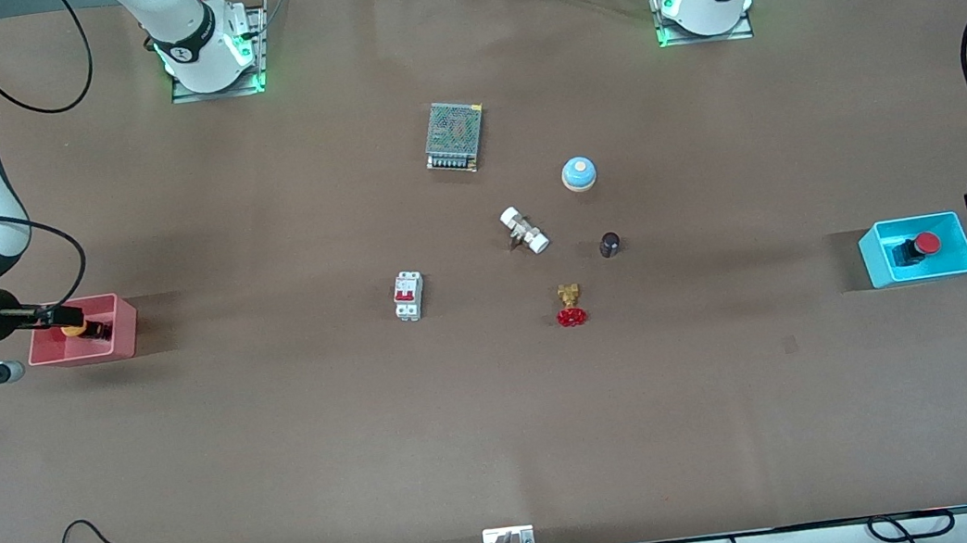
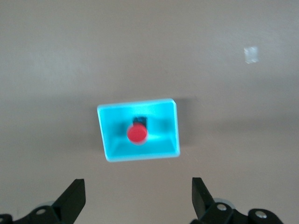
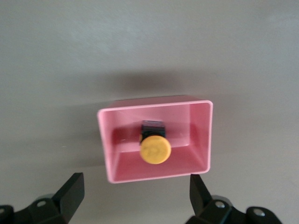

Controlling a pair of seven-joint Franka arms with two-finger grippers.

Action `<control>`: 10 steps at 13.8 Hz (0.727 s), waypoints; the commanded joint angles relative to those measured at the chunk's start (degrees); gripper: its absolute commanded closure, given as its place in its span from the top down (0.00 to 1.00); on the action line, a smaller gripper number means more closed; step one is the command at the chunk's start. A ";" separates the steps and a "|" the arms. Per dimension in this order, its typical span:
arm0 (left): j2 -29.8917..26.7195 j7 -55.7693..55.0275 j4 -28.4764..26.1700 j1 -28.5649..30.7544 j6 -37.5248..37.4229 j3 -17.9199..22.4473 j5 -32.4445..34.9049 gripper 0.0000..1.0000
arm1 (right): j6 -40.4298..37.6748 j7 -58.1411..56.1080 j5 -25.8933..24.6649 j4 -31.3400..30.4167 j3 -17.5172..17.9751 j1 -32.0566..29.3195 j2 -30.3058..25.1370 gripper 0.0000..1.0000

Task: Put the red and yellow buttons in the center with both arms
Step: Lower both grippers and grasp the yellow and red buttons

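Tabletop brown, its centre scattered with small parts. Pink tray at the right arm's end holds the yellow button; blue tray at the left arm's end holds the red button. Each button stands upright in its tray. Right gripper hangs over the pink tray, fingers spread, empty, button straight below between them. Left gripper hovers near the blue tray's edge, also spread and empty, red button slightly ahead of it. Centre parts: power supply, breaker, white fitting, dome bell, red-wheel valve, dark knob. Likely obstacle: tray walls crowd the fingers; free placement spots look plentiful among the parts.
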 commanded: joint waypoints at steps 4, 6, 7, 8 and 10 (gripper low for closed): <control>2.61 5.20 -16.04 4.46 27.31 -1.11 -0.67 1.00 | 5.83 -1.76 -1.04 -1.91 0.69 -4.12 3.27 1.00; 4.37 5.28 -16.68 4.63 28.41 -1.20 -3.90 1.00 | 6.27 -1.76 -0.86 -1.91 0.95 -3.86 4.07 1.00; 4.90 5.46 -17.03 5.16 28.41 -1.20 -4.44 1.00 | 6.88 -1.67 -0.60 -1.82 1.13 -3.77 4.68 1.00; 5.60 5.55 -17.03 5.16 28.76 -1.29 -4.45 1.00 | 7.41 -1.67 -0.51 -1.82 1.30 -3.69 5.12 1.00; 6.57 5.55 -16.85 5.25 29.11 -1.37 -4.54 1.00 | 8.11 -1.76 -0.68 -1.82 1.30 -3.51 6.35 1.00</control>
